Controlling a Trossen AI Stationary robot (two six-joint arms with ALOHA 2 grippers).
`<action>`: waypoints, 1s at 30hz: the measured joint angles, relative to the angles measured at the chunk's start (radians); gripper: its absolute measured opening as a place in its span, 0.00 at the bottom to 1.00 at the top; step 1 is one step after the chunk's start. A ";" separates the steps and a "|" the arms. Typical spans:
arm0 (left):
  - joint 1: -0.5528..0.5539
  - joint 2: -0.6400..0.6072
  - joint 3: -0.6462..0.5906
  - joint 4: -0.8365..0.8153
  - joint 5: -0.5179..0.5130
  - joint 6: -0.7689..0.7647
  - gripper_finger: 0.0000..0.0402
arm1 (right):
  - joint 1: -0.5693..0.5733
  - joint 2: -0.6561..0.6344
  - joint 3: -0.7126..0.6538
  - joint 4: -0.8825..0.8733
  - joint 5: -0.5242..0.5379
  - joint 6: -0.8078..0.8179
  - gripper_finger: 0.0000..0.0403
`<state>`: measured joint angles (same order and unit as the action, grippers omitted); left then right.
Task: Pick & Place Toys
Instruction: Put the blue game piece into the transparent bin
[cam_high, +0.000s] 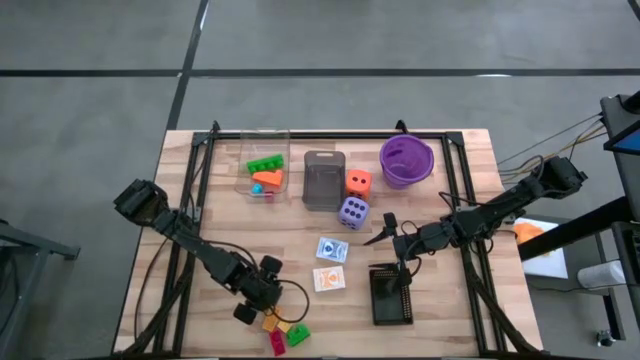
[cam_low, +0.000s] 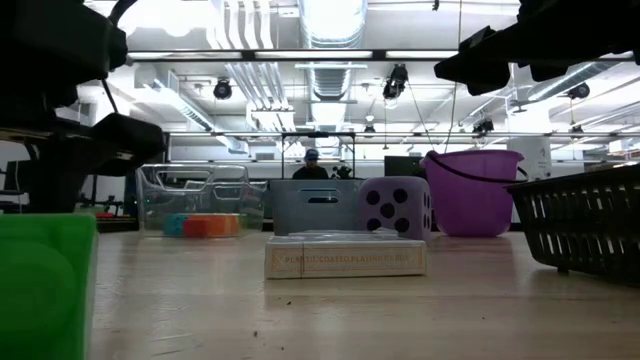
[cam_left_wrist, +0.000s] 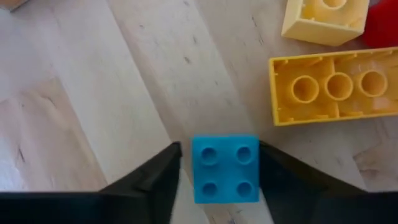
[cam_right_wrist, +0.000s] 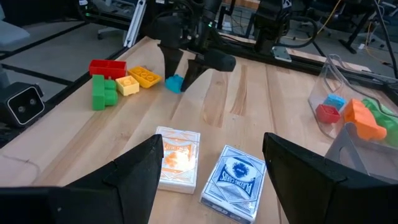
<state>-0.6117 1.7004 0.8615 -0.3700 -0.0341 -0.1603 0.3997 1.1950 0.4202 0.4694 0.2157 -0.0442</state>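
A wooden table (cam_high: 210, 190) is seen from above, with two dark robot arms reaching in from either side.

The left hand (cam_left_wrist: 225, 171) is low at the table's near edge, on the left. A small blue brick (cam_left_wrist: 224, 169) sits studs-up directly between its two dark fingers (cam_left_wrist: 155, 180), which stand close against the brick's two sides. The right wrist view shows the same: the left hand (cam_right_wrist: 179, 73) reaching down over the blue brick (cam_right_wrist: 174, 83) resting on the wood. Whether the fingers are truly pinching it or only touching, I cannot tell.

Just beside that brick lie a long yellow brick (cam_left_wrist: 333, 87) and a smaller pale yellow brick (cam_left_wrist: 326, 18), both hollow-side up, with a red brick (cam_right_wrist: 107, 67) and a green brick (cam_right_wrist: 102, 92) near them.

The right hand (cam_right_wrist: 211, 180) hovers above the middle of the table with its fingers spread apart and nothing between them. Ahead of its fingertips lie two card packs, one orange-faced (cam_right_wrist: 177, 158), one blue-faced (cam_right_wrist: 235, 174).

Farther back stand a clear bin (cam_high: 262, 165) holding several bricks, a grey bin (cam_high: 322, 180), an orange die (cam_high: 359, 182), a purple die (cam_high: 353, 211) and a purple bowl (cam_high: 406, 160). A black basket (cam_high: 391, 295) sits near the front edge.
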 joint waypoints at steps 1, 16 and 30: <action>0.000 0.000 -0.002 -0.001 0.000 -0.006 0.41 | 0.000 0.000 0.000 0.000 0.000 0.000 0.68; 0.013 -0.080 -0.003 -0.002 -0.236 -0.041 0.33 | 0.000 0.000 0.000 -0.006 0.000 0.000 0.68; 0.193 -0.263 -0.438 1.132 -0.200 0.160 0.33 | 0.000 0.000 0.000 -0.006 0.000 -0.005 0.68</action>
<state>-0.4190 1.4378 0.4236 0.7618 -0.2346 -0.0002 0.3996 1.1950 0.4202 0.4633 0.2160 -0.0490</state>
